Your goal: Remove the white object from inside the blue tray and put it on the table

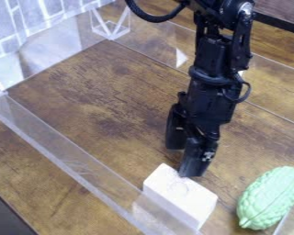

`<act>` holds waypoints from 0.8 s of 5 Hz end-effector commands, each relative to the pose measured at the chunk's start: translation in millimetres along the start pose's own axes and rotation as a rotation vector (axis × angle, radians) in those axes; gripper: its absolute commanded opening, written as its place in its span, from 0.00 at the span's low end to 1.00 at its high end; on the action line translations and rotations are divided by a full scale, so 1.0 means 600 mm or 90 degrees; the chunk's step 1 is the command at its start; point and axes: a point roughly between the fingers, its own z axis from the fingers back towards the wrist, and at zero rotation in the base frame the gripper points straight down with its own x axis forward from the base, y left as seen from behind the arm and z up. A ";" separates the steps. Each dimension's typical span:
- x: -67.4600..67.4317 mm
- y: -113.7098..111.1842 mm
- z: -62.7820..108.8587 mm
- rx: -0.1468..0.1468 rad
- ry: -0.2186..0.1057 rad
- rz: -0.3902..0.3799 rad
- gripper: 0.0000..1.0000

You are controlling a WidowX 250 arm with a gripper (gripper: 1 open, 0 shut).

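The white object (pixel 180 195) is a small pale block lying flat on the table (pixel 100 101), close to the front clear wall. My black gripper (pixel 184 161) points steeply down just behind the block and is open, with nothing between its fingers. One fingertip (pixel 193 171) hangs at the block's far edge; I cannot tell whether it touches. The other finger (pixel 175 136) is higher and to the left, clear of the block. No blue tray shows in this view.
A green bumpy gourd-shaped thing (pixel 270 197) lies at the lower right, beside the block. A clear plastic wall (pixel 63 156) runs diagonally along the front left, and another (pixel 150 41) stands at the back. Grey tiles (pixel 21 23) fill the upper left.
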 end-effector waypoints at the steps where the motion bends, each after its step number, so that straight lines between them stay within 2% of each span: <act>1: -0.012 0.006 -0.002 -0.010 0.013 -0.002 1.00; 4: -0.019 -0.002 -0.004 -0.019 0.032 -0.005 1.00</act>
